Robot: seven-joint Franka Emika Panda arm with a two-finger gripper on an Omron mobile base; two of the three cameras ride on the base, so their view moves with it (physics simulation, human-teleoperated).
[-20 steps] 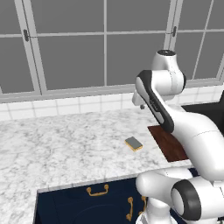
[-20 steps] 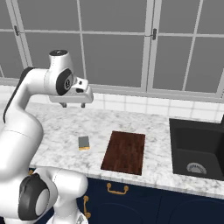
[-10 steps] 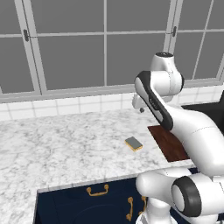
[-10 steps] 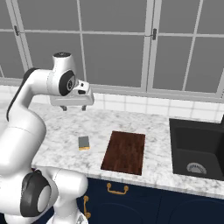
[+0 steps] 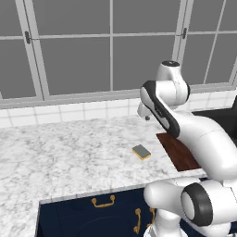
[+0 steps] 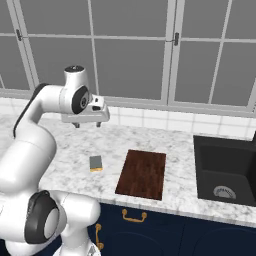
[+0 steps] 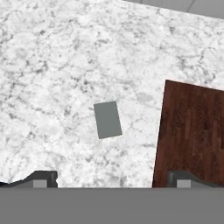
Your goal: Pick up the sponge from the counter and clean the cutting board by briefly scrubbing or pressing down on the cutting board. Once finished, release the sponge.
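The sponge (image 6: 96, 163) lies flat on the marble counter (image 6: 120, 140), grey-green top up, a short gap left of the dark reddish-brown cutting board (image 6: 142, 173). My gripper (image 6: 87, 124) hangs open well above the counter, roughly over the sponge, with nothing between its fingers. In the hand view the sponge (image 7: 107, 119) sits mid-frame above the two fingertips (image 7: 41, 179), and the cutting board (image 7: 192, 135) is on the right. From the left base view the sponge (image 5: 141, 152) is left of the board (image 5: 178, 152), which my arm partly hides; the gripper (image 5: 146, 116) is above them.
A black sink (image 6: 225, 170) is set into the counter right of the board. A white tiled backsplash (image 6: 150, 120) and windows run along the back. Navy cabinets with brass handles (image 6: 132, 216) sit under the counter's front edge.
The hand has come down a little toward the counter, still open. Sponge and cutting board have not moved.
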